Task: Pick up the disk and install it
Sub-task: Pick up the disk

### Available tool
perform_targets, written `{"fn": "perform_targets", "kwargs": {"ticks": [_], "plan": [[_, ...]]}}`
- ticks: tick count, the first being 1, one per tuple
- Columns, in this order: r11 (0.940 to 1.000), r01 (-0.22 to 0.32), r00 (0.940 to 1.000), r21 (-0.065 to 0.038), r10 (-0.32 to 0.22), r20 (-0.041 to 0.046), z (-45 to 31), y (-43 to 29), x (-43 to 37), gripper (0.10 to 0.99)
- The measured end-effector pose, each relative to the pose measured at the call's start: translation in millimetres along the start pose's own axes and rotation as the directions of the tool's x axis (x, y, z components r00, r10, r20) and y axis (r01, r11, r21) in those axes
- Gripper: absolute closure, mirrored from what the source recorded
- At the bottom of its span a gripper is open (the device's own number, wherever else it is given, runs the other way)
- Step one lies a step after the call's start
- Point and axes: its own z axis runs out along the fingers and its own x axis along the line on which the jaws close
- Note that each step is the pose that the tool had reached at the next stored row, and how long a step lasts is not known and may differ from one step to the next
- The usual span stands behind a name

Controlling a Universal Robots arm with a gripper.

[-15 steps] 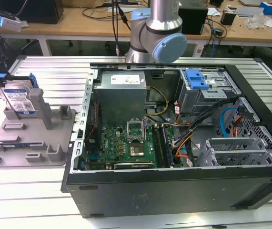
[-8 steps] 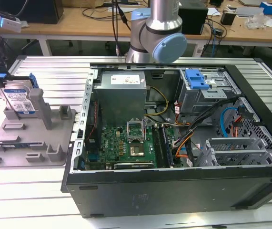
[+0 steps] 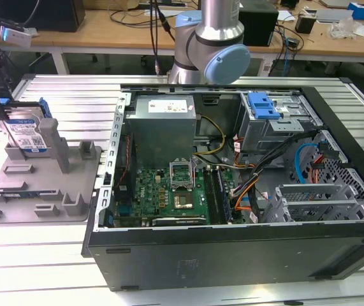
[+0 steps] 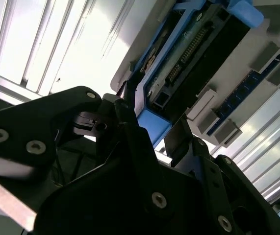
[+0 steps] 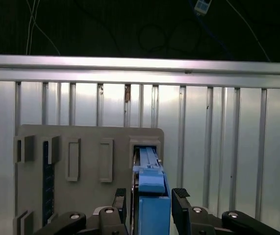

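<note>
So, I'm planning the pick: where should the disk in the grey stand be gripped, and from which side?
Take the disk by its top blue-framed edge, pinched across its flat faces, from above: it stands on edge, lower end slotted in the grey stand.

Arm, top centre of exterior view: bare silver tube into grey joint housings, one w/ round light-blue cap. Gripper all matte black: flat angular link plates w/ silver round-head screws at pivots, seen in both wrist views. Fingers narrow, squared tips. Pale grey metal bar beside plates.
</note>
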Motion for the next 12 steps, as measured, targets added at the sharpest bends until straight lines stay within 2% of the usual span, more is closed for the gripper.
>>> {"fn": "perform_targets", "kwargs": {"ticks": [4,5,12], "plan": [[1.0,-0.006,1.0,0.0,0.006,0.0008,2.2,0.0,0.0,0.604],[1.0,-0.006,1.0,0.0,0.006,0.0008,2.3,0.0,0.0,0.678],[1.0,-0.006,1.0,0.0,0.006,0.0008,3.5,0.0,-0.1,0.678]]}}
